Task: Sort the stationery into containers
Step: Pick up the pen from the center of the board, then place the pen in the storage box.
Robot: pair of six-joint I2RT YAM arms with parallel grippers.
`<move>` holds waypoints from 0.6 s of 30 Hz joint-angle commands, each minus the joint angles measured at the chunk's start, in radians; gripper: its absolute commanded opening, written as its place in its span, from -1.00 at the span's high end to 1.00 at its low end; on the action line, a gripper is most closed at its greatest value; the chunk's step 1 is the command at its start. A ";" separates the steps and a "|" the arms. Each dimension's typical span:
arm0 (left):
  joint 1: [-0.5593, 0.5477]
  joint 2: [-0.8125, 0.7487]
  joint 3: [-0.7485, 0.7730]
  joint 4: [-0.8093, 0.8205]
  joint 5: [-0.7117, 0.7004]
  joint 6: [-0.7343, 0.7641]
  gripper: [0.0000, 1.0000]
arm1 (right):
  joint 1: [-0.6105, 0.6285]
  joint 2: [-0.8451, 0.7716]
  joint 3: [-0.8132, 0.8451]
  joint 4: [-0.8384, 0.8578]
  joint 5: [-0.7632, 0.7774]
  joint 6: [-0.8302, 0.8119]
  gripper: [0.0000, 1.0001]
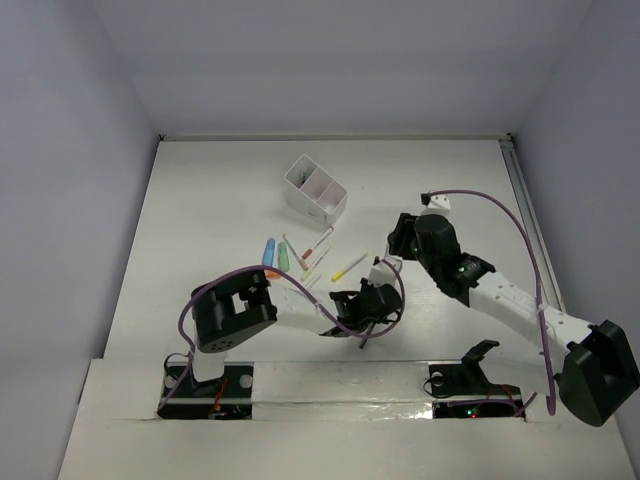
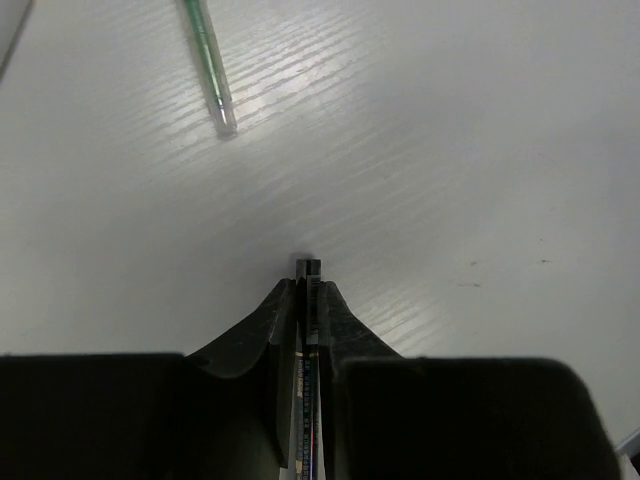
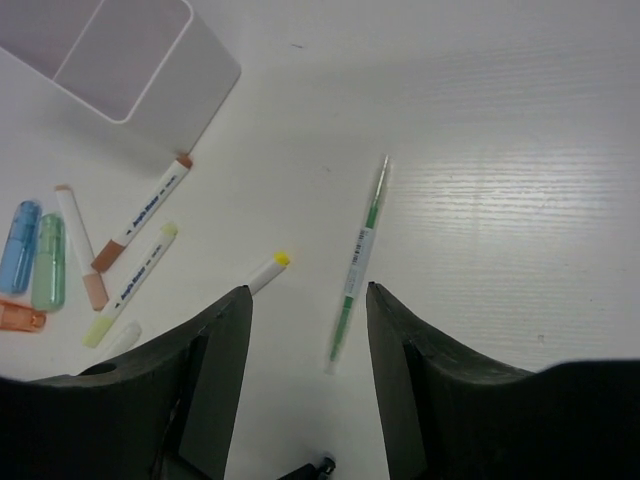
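My left gripper (image 2: 308,285) is shut on a thin dark grey pen (image 2: 309,268), whose tip pokes out just past the fingertips, low over the table. In the top view this left gripper (image 1: 358,305) sits near the front middle. My right gripper (image 3: 308,292) is open above a green pen (image 3: 358,262) that lies on the table just ahead of and between its fingers. A yellow-tipped white pen (image 3: 268,271) lies by the left finger. The white divided container (image 3: 120,55) stands at the back left, also in the top view (image 1: 315,192).
Two brown-tipped white markers (image 3: 140,212), a pale yellow-tipped marker (image 3: 135,285) and blue (image 3: 20,245), green (image 3: 48,262) and orange (image 3: 20,317) chunky pieces lie left of the right gripper. The same green pen (image 2: 208,60) lies ahead in the left wrist view.
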 commanded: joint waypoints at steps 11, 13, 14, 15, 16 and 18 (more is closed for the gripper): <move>0.073 -0.319 -0.116 -0.056 -0.046 0.059 1.00 | -0.043 0.147 0.103 -0.057 -0.001 -0.013 -0.06; 0.115 -0.378 -0.128 -0.029 -0.040 0.078 1.00 | -0.055 0.181 0.129 -0.053 -0.006 -0.013 0.00; 0.165 -0.431 -0.141 0.003 -0.018 0.084 1.00 | -0.074 0.218 0.139 -0.051 -0.016 -0.014 0.05; 0.191 -0.458 -0.145 0.019 -0.001 0.089 1.00 | -0.074 0.238 0.150 -0.051 -0.029 -0.016 0.07; 0.216 -0.481 -0.147 0.034 0.015 0.095 1.00 | -0.087 0.258 0.172 -0.048 -0.039 -0.016 0.07; 0.279 -0.542 -0.145 0.071 0.035 0.116 1.00 | -0.100 0.327 0.190 -0.044 -0.055 -0.014 0.07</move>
